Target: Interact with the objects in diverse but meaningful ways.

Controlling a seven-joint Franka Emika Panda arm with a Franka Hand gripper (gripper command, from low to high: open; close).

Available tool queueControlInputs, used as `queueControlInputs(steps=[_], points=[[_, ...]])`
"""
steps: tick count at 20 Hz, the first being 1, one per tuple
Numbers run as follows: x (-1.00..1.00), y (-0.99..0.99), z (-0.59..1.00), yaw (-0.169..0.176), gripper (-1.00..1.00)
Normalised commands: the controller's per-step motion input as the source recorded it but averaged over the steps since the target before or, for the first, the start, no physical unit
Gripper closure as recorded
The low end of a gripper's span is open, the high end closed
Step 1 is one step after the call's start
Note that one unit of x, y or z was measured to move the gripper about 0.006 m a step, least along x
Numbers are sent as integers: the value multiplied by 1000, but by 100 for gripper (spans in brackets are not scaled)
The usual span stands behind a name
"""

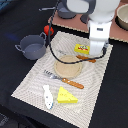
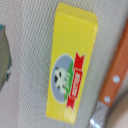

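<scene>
At the exterior view's left, the grey two-handled pot (image 1: pixel 32 47) stands off the placemat (image 1: pixel 95 95), apparently holding nothing. The white fish (image 1: pixel 47 96) and yellow cheese wedge (image 1: pixel 66 96) lie on the mat's near edge. Farther right, the yellow block with red label (image 1: pixel 81 48) sits under the arm; the gripper's jaws are out of sight, so I cannot tell their state.
</scene>
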Motion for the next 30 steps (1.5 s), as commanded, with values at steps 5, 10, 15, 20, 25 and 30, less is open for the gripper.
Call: queueControlInputs(steps=[5, 10, 15, 20, 25, 30], points=[[-289, 16, 278, 6, -100], [-633, -73, 49, 30, -100], [-841, -264, 121, 12, -100], [-734, -326, 510, 0, -100], [-760, -318, 249, 8, -100], [-755, -327, 58, 15, -100]])
